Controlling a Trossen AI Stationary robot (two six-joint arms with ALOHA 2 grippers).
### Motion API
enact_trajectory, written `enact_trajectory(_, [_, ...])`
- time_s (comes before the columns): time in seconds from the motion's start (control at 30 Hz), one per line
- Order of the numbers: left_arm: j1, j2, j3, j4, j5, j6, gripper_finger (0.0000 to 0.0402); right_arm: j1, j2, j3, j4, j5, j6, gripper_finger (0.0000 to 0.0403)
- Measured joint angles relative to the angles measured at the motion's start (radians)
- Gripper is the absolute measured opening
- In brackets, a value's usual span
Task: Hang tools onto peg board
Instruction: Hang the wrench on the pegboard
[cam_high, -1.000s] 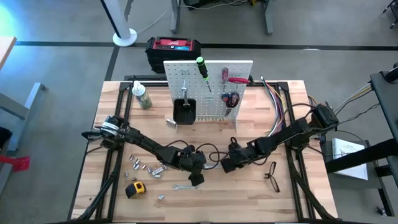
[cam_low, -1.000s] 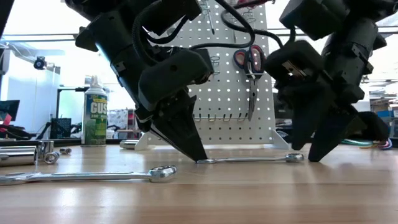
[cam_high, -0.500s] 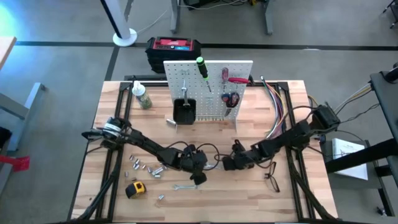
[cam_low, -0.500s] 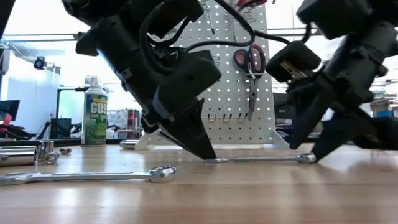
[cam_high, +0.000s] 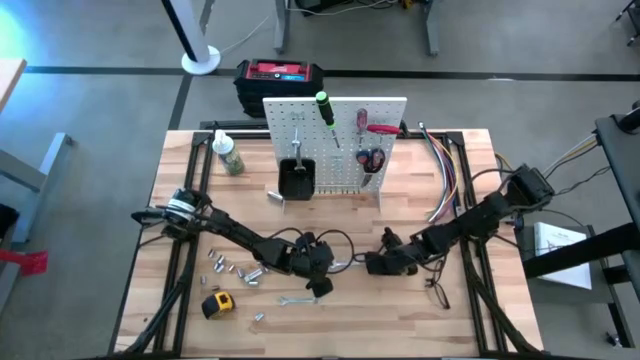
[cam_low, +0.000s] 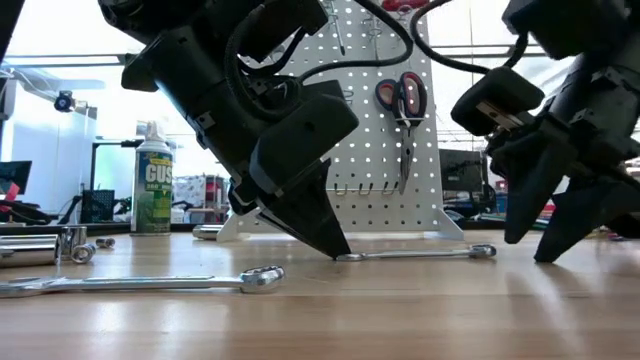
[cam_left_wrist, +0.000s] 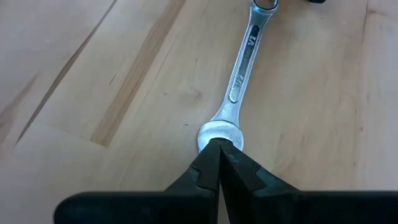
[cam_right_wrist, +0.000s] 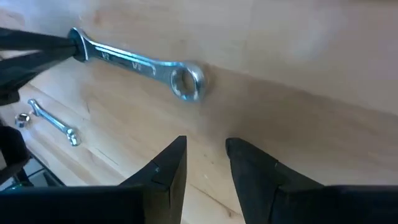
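Moving back, the right gripper (cam_right_wrist: 205, 165) has fingers a bit apart beside the wrench (cam_left_wrist: 239, 87), whose far end the left gripper (cam_left_wrist: 219, 149) pinches shut.

Even, bright overhead light. In the low view, backlight glares from twelve o'clock, silhouetting the arms. The foreground table (cam_low: 320, 320) blurs.

A silver wrench (cam_left_wrist: 244, 71) lies flat on the table, before the upright white peg board (cam_high: 336, 140) holding scissors and screwdrivers.
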Motion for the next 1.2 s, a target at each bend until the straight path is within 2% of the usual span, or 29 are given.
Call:
enact_trajectory(0.33, [0.000,0.000,0.000,0.000,0.001,0.003,0.0000,-0.076,0.001,-0.009,0.042,0.030,-0.090,0.0119])
enact_trajectory(0.57, [0.000,0.000,0.000,0.000,0.002,0.003,0.0000,-0.069,0.008,-0.012,0.091,0.080,-0.073,0.0109])
enact_trajectory(0.77, [-0.001,0.000,0.000,0.002,-0.001,0.008,0.0000,-0.046,0.048,-0.012,0.135,0.080,-0.045,0.0103])
enact_trajectory(0.97, [-0.001,0.000,-0.001,0.003,-0.003,0.011,0.0000,-0.039,0.046,-0.011,0.148,0.060,-0.041,0.0109])
enact_trajectory(1.07, [-0.001,0.000,-0.004,0.009,-0.003,0.011,0.0000,-0.036,0.044,-0.008,0.145,0.010,-0.050,0.0105])
enact_trajectory(1.2, [-0.001,0.000,-0.007,0.011,-0.003,0.007,0.0000,-0.033,-0.014,-0.004,-0.031,-0.046,-0.069,0.0096])
